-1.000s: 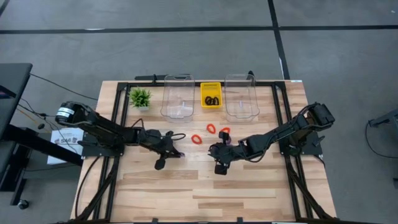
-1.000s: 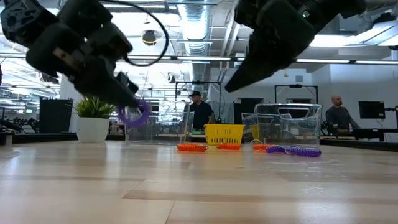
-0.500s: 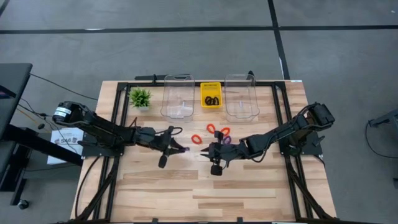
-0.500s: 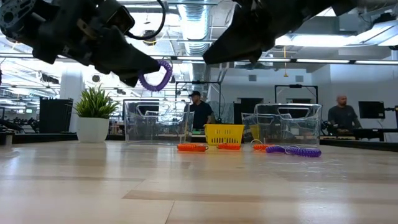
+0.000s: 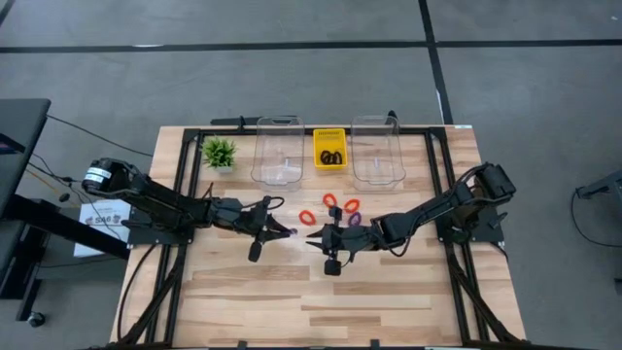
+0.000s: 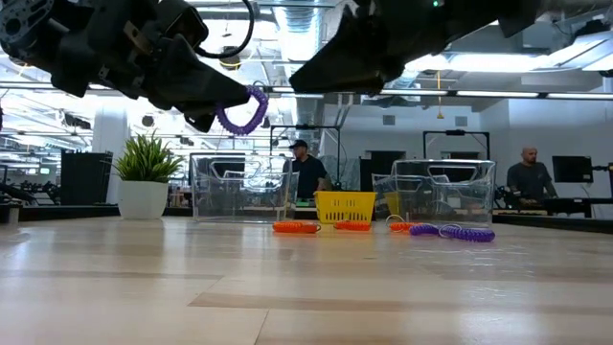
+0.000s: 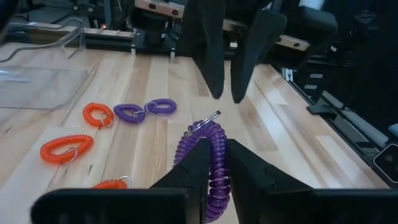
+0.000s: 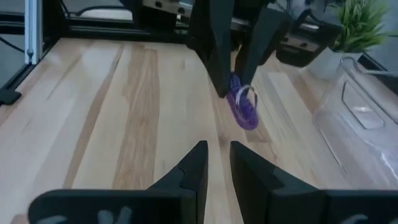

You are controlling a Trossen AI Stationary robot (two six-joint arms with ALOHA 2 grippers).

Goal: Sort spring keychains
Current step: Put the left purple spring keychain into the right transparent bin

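1. Holding a purple spring keychain (image 7: 210, 163) in my left pincer (image 5: 282, 232), raised above mid-bench.
2. My right pincer (image 5: 316, 239) faces it, narrowly parted, empty.
3. Risk: the pincers collide, knocking the coil loose.

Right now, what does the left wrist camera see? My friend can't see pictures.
The left gripper holds a purple spring keychain up over a wooden table. The right gripper hangs facing it, jaws slightly apart. On the table lie orange-red keychains and two more purple ones.

Purple spring keychains (image 7: 210, 163), orange-red ones (image 7: 65, 149), a yellow basket (image 5: 329, 149), a green plant (image 5: 219, 151), pale striped wood table (image 5: 389, 292).
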